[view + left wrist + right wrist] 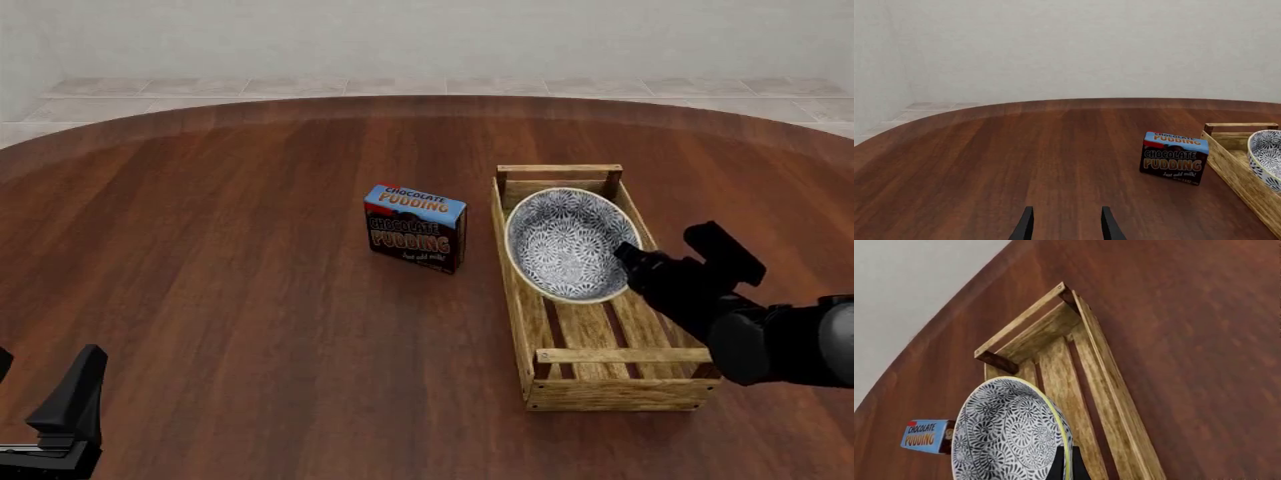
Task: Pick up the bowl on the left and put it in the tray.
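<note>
On a wooden table (240, 300), the right jaws pinch the bowl's (567, 243) rim over the tray (617, 390); left jaws gape, empty.

table (240, 300): dark wood, round | on it: tray (607, 385), pudding box (415, 228)

Chocolate pudding box (416, 227) stands upright on the wooden table (240, 300)
</note>
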`<state>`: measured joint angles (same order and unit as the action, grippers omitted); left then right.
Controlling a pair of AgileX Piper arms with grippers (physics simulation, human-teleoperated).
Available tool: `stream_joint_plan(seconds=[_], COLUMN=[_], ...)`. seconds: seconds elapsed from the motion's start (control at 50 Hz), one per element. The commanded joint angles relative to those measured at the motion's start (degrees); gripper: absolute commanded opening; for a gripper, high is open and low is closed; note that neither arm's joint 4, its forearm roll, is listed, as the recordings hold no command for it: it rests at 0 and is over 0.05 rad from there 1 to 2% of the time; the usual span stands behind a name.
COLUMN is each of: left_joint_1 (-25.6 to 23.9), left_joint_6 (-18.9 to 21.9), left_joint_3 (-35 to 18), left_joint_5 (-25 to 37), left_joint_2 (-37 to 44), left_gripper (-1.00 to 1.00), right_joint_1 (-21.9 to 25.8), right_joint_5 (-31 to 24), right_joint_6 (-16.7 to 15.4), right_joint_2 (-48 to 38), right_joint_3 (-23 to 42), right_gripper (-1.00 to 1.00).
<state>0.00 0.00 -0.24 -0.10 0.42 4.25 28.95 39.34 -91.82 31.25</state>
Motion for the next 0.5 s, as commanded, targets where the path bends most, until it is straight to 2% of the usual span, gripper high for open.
stream_joint_plan(seconds=[0.02,0.5], left_joint_1=[0.0,0.0], left_joint_6=[0.0,0.0], left_joint_3=[0.0,0.0], left_joint_5=[0.0,0.0], left_joint_2=[0.0,0.0], left_gripper=[1.0,1.0], right_joint_1=[0.21,-0.66], right_joint_5=[1.17,1.74], right_joint_6=[0.78,0.92], right_joint_2=[-0.74,-1.29], right_joint_3=[-0.04,-0.28], right_gripper=[-1.0,-1.0])
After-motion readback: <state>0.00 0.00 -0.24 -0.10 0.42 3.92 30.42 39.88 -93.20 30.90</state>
